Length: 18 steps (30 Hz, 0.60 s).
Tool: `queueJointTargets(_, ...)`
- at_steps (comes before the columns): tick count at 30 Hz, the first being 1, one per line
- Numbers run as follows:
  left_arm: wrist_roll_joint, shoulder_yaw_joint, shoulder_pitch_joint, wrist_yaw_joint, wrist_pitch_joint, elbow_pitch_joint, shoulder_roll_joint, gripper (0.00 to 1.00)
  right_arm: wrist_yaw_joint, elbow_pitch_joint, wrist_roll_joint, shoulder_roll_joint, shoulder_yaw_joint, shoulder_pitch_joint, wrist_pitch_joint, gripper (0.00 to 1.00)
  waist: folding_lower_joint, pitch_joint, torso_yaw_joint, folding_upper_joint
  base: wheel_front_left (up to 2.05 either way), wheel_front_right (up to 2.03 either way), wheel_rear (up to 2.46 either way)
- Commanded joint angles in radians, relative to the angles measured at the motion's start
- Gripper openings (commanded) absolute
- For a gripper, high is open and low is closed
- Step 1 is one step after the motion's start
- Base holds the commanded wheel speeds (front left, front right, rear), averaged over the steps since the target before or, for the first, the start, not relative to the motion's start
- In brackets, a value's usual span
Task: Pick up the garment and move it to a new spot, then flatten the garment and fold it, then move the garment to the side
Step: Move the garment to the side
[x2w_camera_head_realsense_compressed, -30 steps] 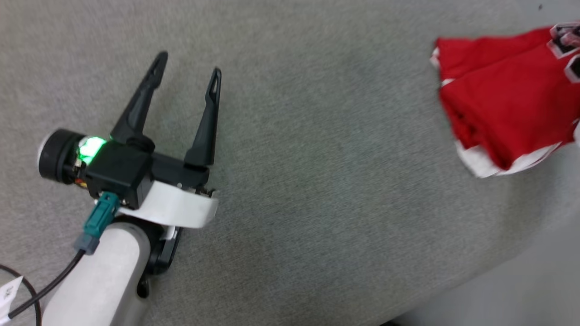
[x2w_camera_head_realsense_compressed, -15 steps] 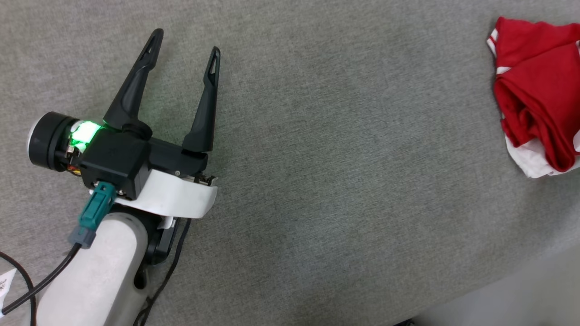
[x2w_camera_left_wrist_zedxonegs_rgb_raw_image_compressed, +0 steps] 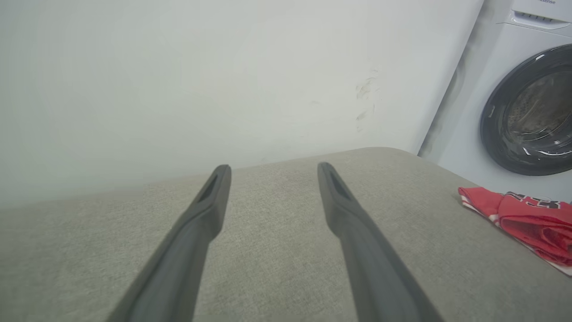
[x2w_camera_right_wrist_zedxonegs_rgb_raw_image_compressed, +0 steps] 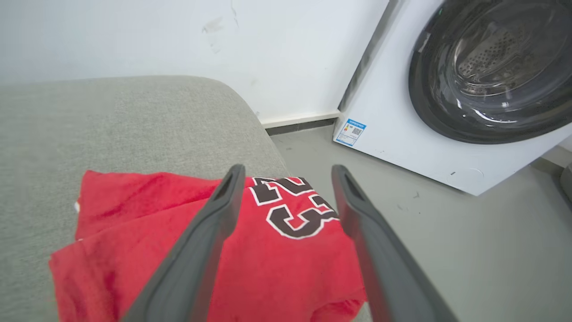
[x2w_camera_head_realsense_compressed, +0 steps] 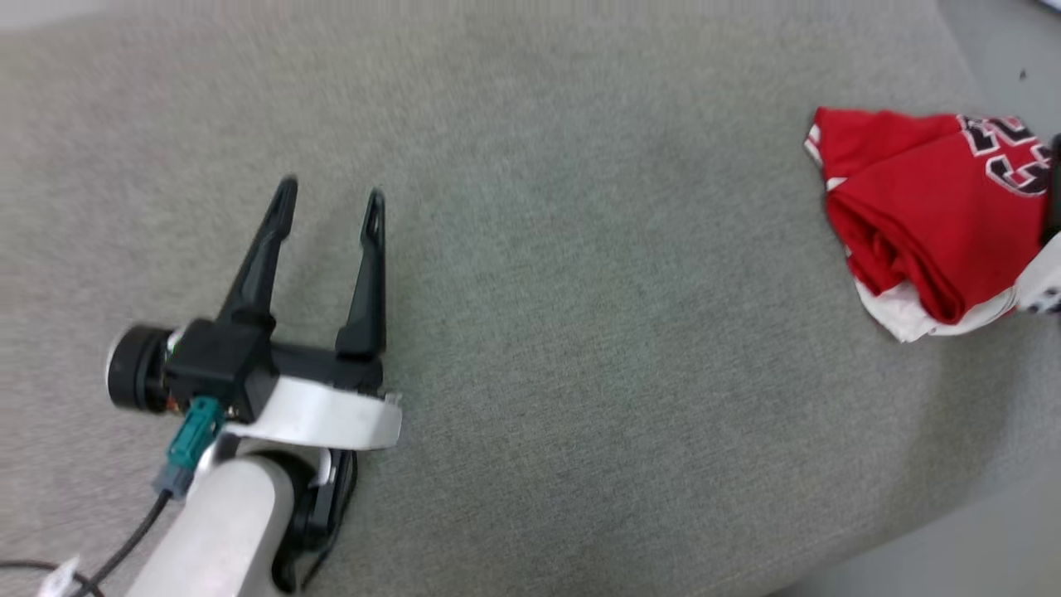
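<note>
The left gripper hangs over the left part of a grey padded surface, its two dark fingers spread well apart with nothing between them but bare grey fabric. From the left wrist view the same gripper points across the padding toward a pale wall. The garment lies well apart from it, bunched in a loose, rumpled fold near the right-hand rounded corner of the surface, red on top with a white edge peeking out underneath on the near side. Dark lettering outlined in white faces up on the part closest to the corner. The right gripper is above that garment, its fingers also wide open and holding nothing; the lettering shows in the gap between them. Whether the fingers touch the cloth I cannot tell. Beyond the corner of the padding the grey floor begins, and a white front-loading washing machine stands there with its round dark door toward the room. In the left wrist view the garment sits at the far right, just below that machine.
</note>
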Motion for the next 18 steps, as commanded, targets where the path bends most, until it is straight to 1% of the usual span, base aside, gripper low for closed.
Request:
queueJointTargets(1, -0.012, 0.008, 0.041, 0.012, -0.015, 0.013, -0.006, 1.00, -0.001, -0.048, 0.019, 0.025, 0.021, 0.057, -0.008, 1.00, 0.0000, -0.084, 0.025, 0.0000, 0.00, 0.00, 0.00)
queueJointTargets(5, -0.035, 0.026, 0.100, 0.028, -0.033, 0.037, -0.013, 1.00, -0.001, -0.189, 0.060, 0.070, 0.070, 0.183, -0.009, 1.00, 0.0000, -0.142, 0.057, 0.0000, 0.00, 0.00, 0.00)
queueJointTargets(8, -0.049, 0.034, 0.137, 0.041, -0.042, 0.052, -0.020, 1.00, -0.001, -0.304, 0.092, 0.112, 0.109, 0.285, 0.011, 1.00, 0.0000, -0.173, 0.085, 0.0000, 0.00, 0.00, 0.00)
queueJointTargets(13, -0.071, 0.045, 0.180, 0.044, -0.056, 0.092, -0.033, 1.00, -0.001, -0.493, 0.150, 0.155, 0.179, 0.438, 0.058, 1.00, 0.0000, -0.219, 0.151, 0.0000, 0.00, 0.00, 0.00)
queueJointTargets(17, -0.081, 0.057, 0.210, 0.045, -0.066, 0.133, -0.039, 1.00, -0.001, -0.633, 0.190, 0.186, 0.230, 0.528, 0.095, 1.00, 0.0000, -0.254, 0.205, 0.0000, 0.00, 0.00, 0.00)
queueJointTargets(18, -0.081, 0.057, 0.210, 0.045, -0.066, 0.133, -0.039, 1.00, -0.001, -0.633, 0.190, 0.186, 0.230, 0.528, 0.095, 1.00, 0.0000, -0.254, 0.205, 0.0000, 0.00, 0.00, 0.00)
